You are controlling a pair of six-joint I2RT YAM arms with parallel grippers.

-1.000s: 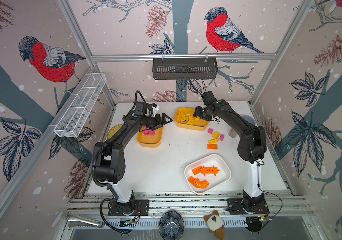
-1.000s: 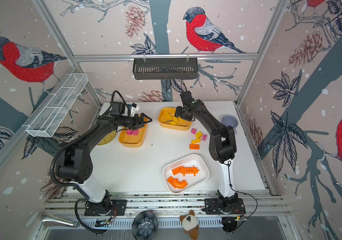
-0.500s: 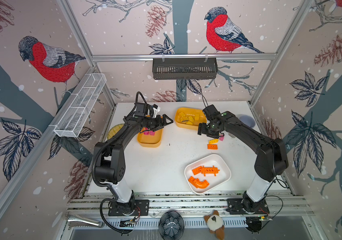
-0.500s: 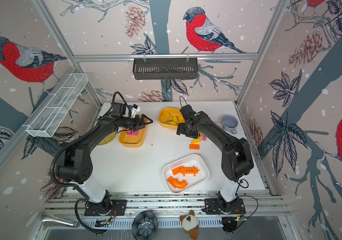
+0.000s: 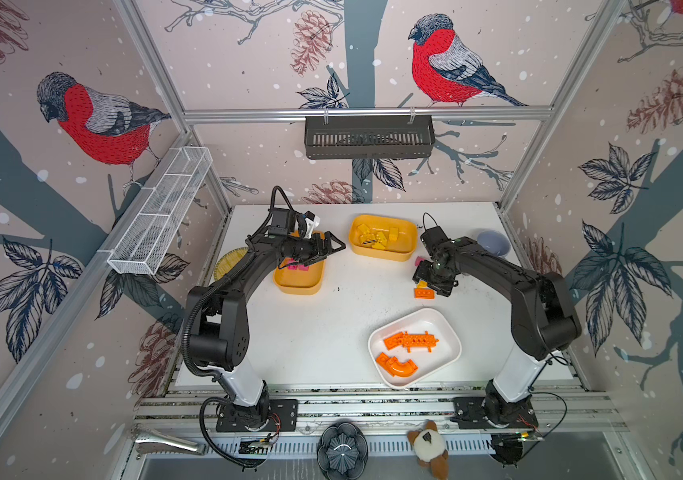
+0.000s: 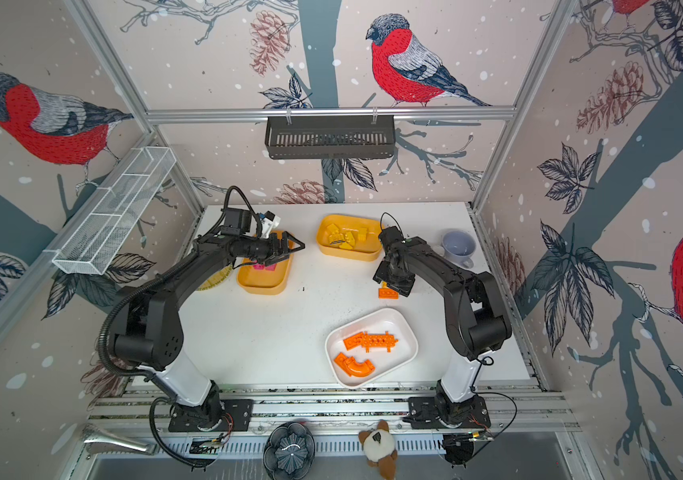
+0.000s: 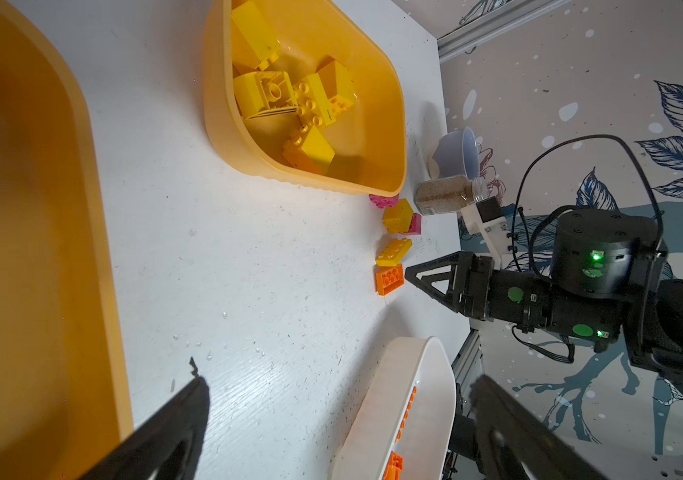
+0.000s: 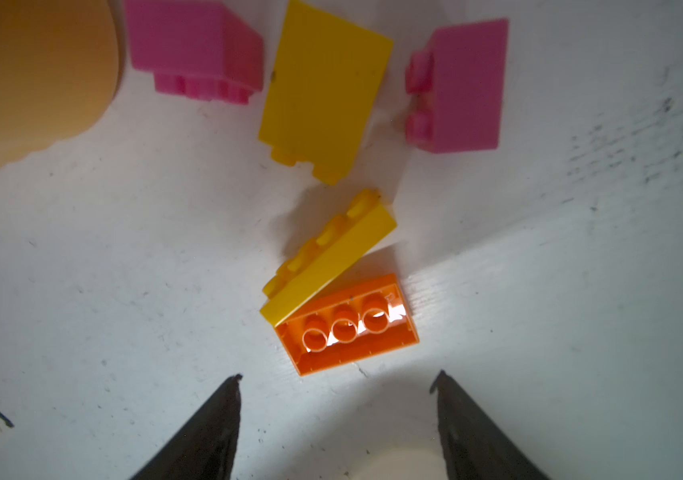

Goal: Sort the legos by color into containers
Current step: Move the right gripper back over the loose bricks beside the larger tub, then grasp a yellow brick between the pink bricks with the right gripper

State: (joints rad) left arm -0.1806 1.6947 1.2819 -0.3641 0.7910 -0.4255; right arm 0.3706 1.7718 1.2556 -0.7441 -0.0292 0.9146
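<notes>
A scuffed white tabletop point(image 5: 331, 332) sits inside a booth with bird-patterned walls. In both top views, a loose cluster of smooth plastic legos lies right of centre. The right gripper point(image 8: 337, 376) hovers low over it, its 2 black fingers spread apart and holding nothing.

In the right wrist view, an orange plate point(image 8: 348, 328) lies just ahead of the tips, upside down, its hollow showing 3 round tubes. A yellow studded plate point(image 8: 331, 257) leans tilted against its edge. Beyond lie a yellow block point(image 8: 323, 91) and 2 pink cubes point(image 8: 194, 45).

Crowding the cluster are a glossy yellow tub point(image 5: 381, 254) of yellow bricks just above it, a jar of brown grains point(image 7: 443, 194), and a grey-blue bowl point(image 5: 493, 243) by the table's right edge.

Left of centre, the left gripper point(image 5: 331, 252) hangs wide open and empty above the corner of a second yellow tub point(image 5: 298, 286) holding pink bricks. At lower centre, a white tub point(image 5: 435, 357) holds an orange spiky bar point(image 5: 412, 341) and an orange arch point(image 5: 398, 365). Bare table lies between the 3 tubs.
</notes>
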